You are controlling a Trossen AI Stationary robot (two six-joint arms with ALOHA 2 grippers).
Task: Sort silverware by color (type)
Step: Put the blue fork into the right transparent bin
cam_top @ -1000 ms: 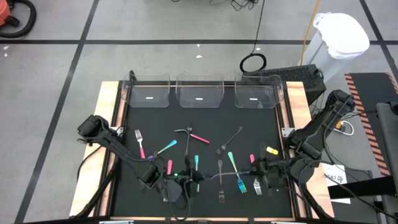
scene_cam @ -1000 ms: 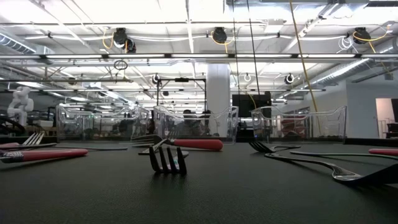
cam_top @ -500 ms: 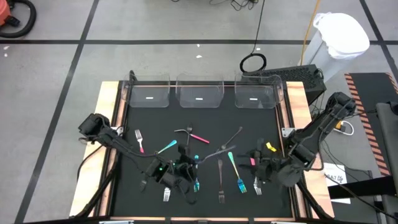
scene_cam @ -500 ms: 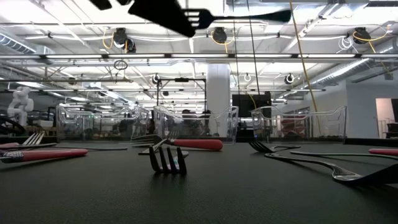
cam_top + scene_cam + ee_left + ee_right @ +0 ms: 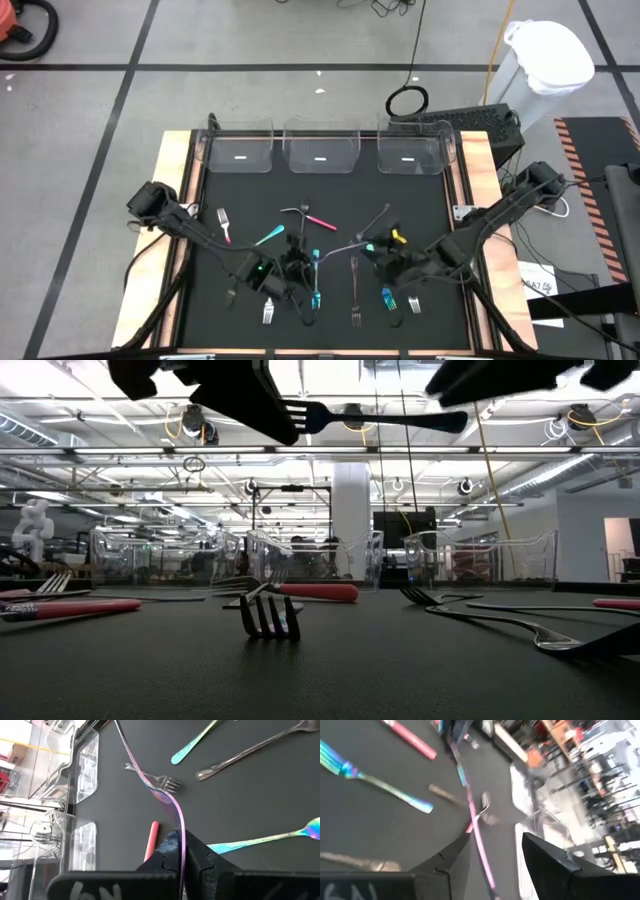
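My left gripper [image 5: 297, 268] is shut on a slim fork with a purple sheen [image 5: 345, 245], held level above the black mat [image 5: 430, 200]. In the low view the fork [image 5: 390, 420] sticks out sideways from that gripper [image 5: 250, 400]. My right gripper [image 5: 495, 837] is open at the fork's free handle end [image 5: 477, 840], one finger on either side of it. More silverware lies flat on the mat: a pink fork [image 5: 222, 225], a teal piece [image 5: 268, 237], a teal fork [image 5: 316, 290], a dark fork [image 5: 354, 290] and a black spoon [image 5: 375, 220]. My left gripper pinches the fork at its tine end [image 5: 178, 840] between its two fingers. The fingers slant down and lie across the fork. The fork is lifted clear of the mat and runs about level away from the fingers, its handle free. My right gripper: I cannot tell whether its fingers touch the handle.
Three clear bins [image 5: 240, 150] [image 5: 320, 150] [image 5: 408, 150] stand in a row along the mat's far edge. A wooden rim [image 5: 180, 180] frames the mat. A pink-handled piece [image 5: 315, 220] lies across a black fork [image 5: 295, 212] mid-mat. Bare mat lies between them and the bins.
My left gripper has tipped downward and brought the fork down into the low view, where it now hangs level. My right gripper has travelled from the table's right side toward the left and down, ending at the fork's free handle end.
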